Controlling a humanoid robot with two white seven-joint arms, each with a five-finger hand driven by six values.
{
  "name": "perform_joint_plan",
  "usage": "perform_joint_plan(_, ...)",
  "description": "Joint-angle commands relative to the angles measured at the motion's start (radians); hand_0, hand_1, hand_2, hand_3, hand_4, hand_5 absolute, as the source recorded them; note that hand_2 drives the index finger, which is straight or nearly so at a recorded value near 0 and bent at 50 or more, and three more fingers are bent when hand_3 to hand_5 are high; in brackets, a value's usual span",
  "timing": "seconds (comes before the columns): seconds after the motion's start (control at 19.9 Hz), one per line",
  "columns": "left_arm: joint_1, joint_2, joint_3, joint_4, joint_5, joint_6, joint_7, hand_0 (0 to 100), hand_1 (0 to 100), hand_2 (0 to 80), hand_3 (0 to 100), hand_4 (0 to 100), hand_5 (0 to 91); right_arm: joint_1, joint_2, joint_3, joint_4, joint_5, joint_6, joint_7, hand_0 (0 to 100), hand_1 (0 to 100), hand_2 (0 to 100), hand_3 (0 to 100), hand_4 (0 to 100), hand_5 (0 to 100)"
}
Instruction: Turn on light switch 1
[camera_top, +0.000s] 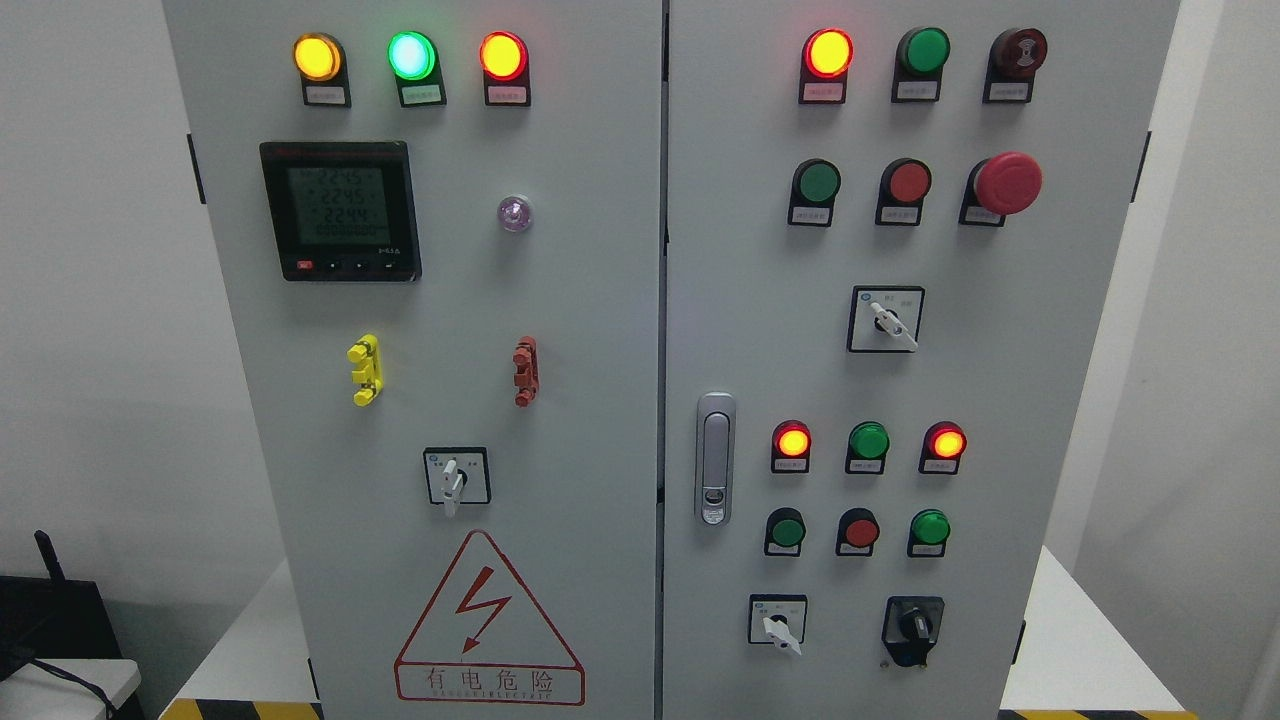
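A grey electrical cabinet with two doors fills the head view. The left door (560, 330) carries lit yellow (317, 57), green (411, 55) and red (502, 55) lamps, a digital meter (340, 210) and a white rotary switch (455, 478). The right door (740, 300) has a lit red lamp (828, 52), a row with a green push button (818, 182) and a red push button (908, 182), a red mushroom stop (1006, 183), and rotary switches (886, 320) (778, 622) (912, 628). I cannot tell which control is light switch 1. Neither hand shows.
A lock handle (714, 458) sits on the right door's left edge. Yellow (365, 370) and red (525, 370) clips stick out of the left door. A lightning warning triangle (487, 620) is low on it. White walls flank the cabinet; a dark device (55, 620) sits lower left.
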Motion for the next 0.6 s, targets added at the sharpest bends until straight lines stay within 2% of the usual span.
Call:
perform_joint_plan(0.0,0.003,0.015,-0.001,-0.018,0.003,-0.043,0.027,35,0,1.9,9,14,0.0,0.0,0.0,0.0,0.001,-0.018,0.0,-0.001,12,39,0,0,0,0)
perform_joint_plan(0.4,0.004,0.066,0.085,-0.046,0.006,-0.104,0.047,36,0,0.0,11,19,0.0,0.0,0.0,0.0,0.001,-0.017,0.0,-0.001,12,39,0,0,0,0)
perform_joint_plan(0.55,0.082,0.086,0.114,-0.18,0.004,-0.113,0.047,36,0,0.0,12,19,0.0,0.0,0.0,0.0,-0.001,-0.018,0.0,0.001,12,39,0,0,0,0)
